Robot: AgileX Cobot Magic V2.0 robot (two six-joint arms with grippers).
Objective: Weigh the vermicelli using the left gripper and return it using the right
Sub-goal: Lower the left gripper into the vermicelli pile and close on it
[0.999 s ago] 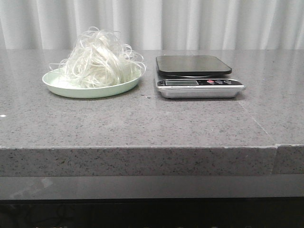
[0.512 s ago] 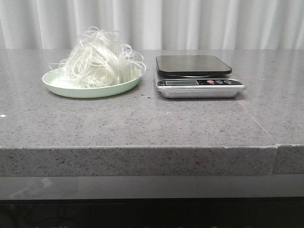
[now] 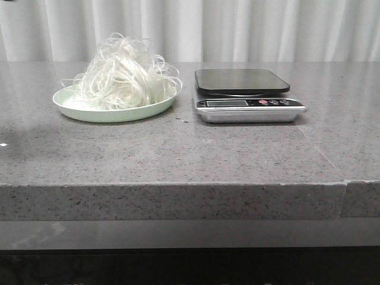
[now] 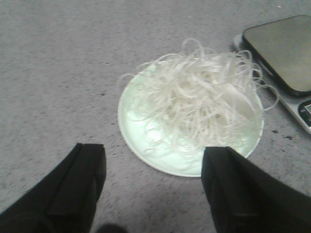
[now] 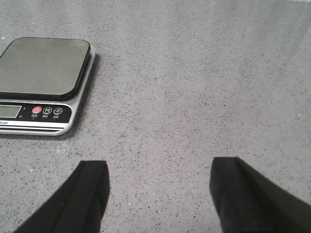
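A loose heap of white vermicelli (image 3: 124, 74) lies on a pale green plate (image 3: 77, 110) at the left of the grey stone table. It also shows in the left wrist view (image 4: 204, 102) on the plate (image 4: 133, 121). A silver kitchen scale with a black weighing pad (image 3: 240, 81) stands right of the plate; the pad is bare. My left gripper (image 4: 153, 155) is open and empty, above the table just short of the plate's rim. My right gripper (image 5: 158, 170) is open and empty over bare table, apart from the scale (image 5: 43, 65). Only a dark tip of my left gripper shows in the front view, at the top left edge.
The scale's corner (image 4: 282, 53) lies close beside the plate. The table's front edge (image 3: 178, 185) runs across the front view, with a seam (image 3: 344, 184) at the right. A white curtain (image 3: 237, 29) hangs behind the table.
In the front view the plate, vermicelli and scale have not moved. A faint shadow has spread over the table at the left.
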